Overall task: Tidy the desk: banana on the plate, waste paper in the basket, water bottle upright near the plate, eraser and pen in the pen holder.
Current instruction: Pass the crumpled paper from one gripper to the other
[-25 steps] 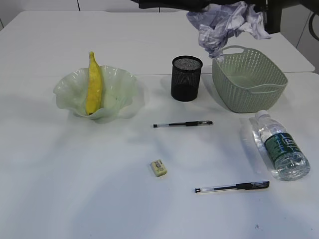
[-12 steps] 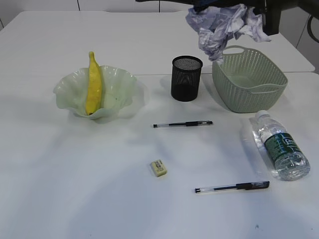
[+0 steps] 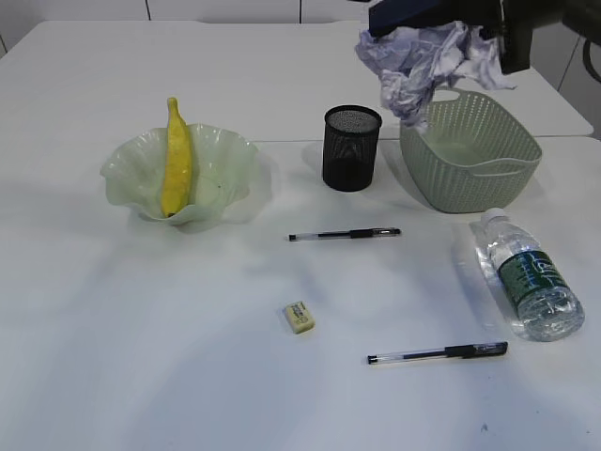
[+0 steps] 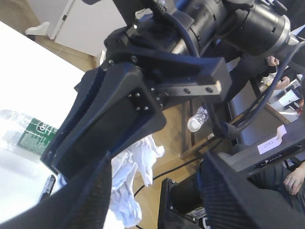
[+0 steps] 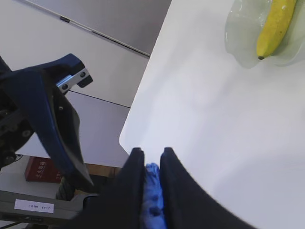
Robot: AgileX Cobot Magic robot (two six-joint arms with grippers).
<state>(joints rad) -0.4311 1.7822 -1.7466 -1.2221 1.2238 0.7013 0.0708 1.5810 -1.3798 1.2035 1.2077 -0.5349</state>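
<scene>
The crumpled waste paper (image 3: pixel 427 58) hangs in the air over the left rim of the sage green basket (image 3: pixel 470 155). My right gripper (image 5: pixel 151 160) is shut on a bluish fold of it (image 5: pixel 152 191). My left gripper (image 4: pixel 157 193) stands open, and the paper (image 4: pixel 133 176) hangs beside its left finger. The banana (image 3: pixel 177 155) lies in the pale green plate (image 3: pixel 239 160). The water bottle (image 3: pixel 531 282) lies on its side at the right. Two pens (image 3: pixel 345 234) (image 3: pixel 438 353) and the eraser (image 3: pixel 298 316) lie on the desk. The black mesh pen holder (image 3: pixel 352 148) stands left of the basket.
Both arms crowd the top right of the exterior view, above the basket. The desk's far edge runs behind the basket and pen holder. The right wrist view shows the banana (image 5: pixel 274 24) and plate (image 5: pixel 236 45) far off.
The waste paper and my right gripper have come down a little over the basket's rim. Nothing on the desk has moved.
</scene>
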